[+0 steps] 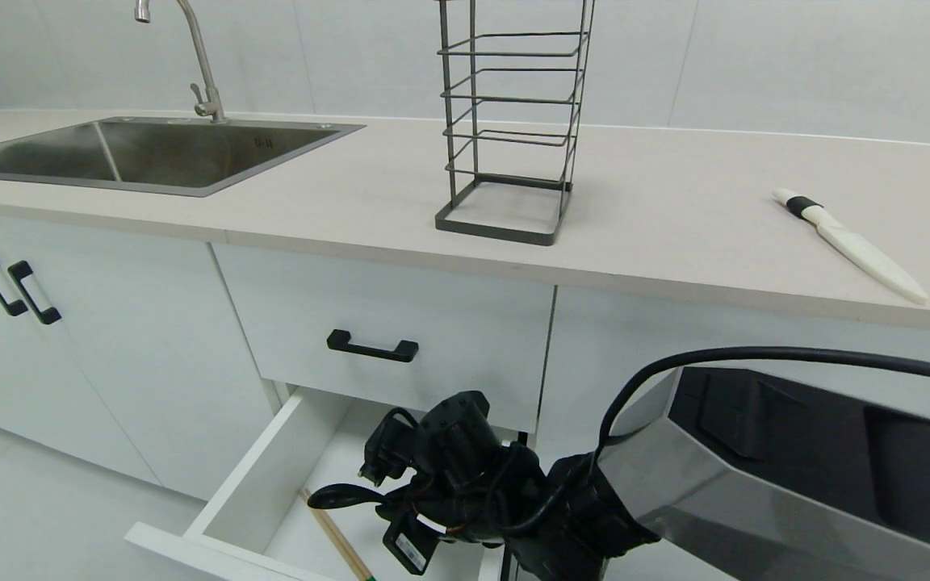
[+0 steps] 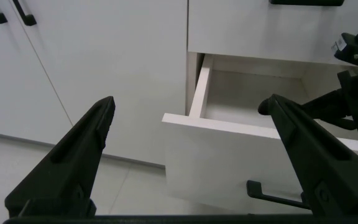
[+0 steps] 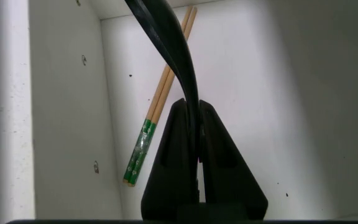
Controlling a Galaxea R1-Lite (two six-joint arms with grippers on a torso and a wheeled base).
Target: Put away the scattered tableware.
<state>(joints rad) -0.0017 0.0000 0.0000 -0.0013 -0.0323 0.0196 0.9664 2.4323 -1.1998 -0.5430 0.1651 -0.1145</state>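
Right gripper (image 1: 397, 510) clamped shut on black spoon (image 1: 339, 495) by handle, over open lower drawer (image 1: 249, 476). Spoon bowl points toward drawer's left wall. Chopsticks (image 1: 337, 539) lie diagonal on drawer floor, just beside left wall, with wide stretch of floor to their right. Closed upper drawer (image 1: 449, 319) overhangs rear of open one. Left gripper (image 2: 188, 103) spread wide, holds nothing, faces drawer's left front corner. Counter (image 1: 675, 194): white knife (image 1: 849, 243) near right front edge, wire rack (image 1: 499, 231) mid-counter near front edge, sink (image 1: 190, 190) at left end.
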